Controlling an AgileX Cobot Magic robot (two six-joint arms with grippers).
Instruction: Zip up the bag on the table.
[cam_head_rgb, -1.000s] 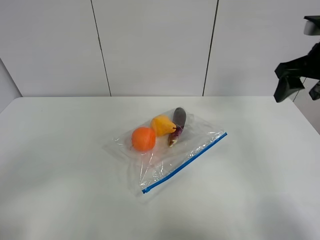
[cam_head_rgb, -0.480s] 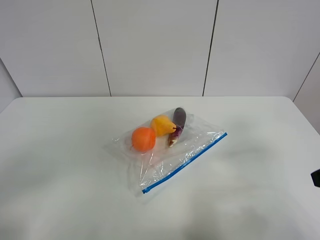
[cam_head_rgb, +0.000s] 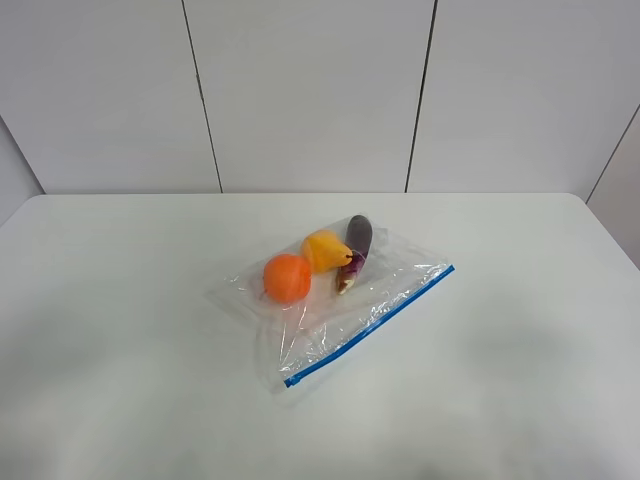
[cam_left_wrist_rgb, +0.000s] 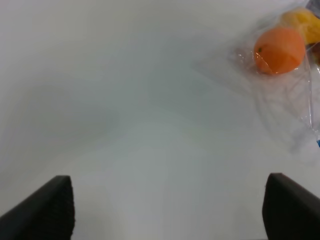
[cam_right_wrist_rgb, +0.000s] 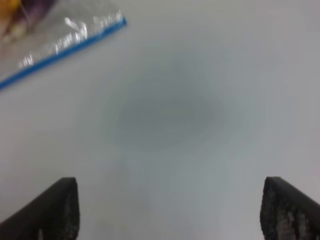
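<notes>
The clear bag (cam_head_rgb: 330, 295) lies flat near the middle of the white table (cam_head_rgb: 120, 340). Its blue zip strip (cam_head_rgb: 370, 325) runs along the near right edge. Inside it are an orange (cam_head_rgb: 287, 277), a yellow fruit (cam_head_rgb: 325, 250) and a purple aubergine (cam_head_rgb: 356, 245). Neither gripper shows in the exterior high view. My left gripper (cam_left_wrist_rgb: 167, 210) is open and empty above bare table, with the orange (cam_left_wrist_rgb: 279, 50) some way off. My right gripper (cam_right_wrist_rgb: 167, 210) is open and empty above bare table, apart from the zip strip (cam_right_wrist_rgb: 65, 52).
A white panelled wall (cam_head_rgb: 310, 90) rises behind the table's far edge. A soft shadow (cam_right_wrist_rgb: 165, 112) lies on the table under my right gripper.
My right arm, seen high at the right edge one second ago, moved sideways and then left the exterior high view. The bag has not moved.
</notes>
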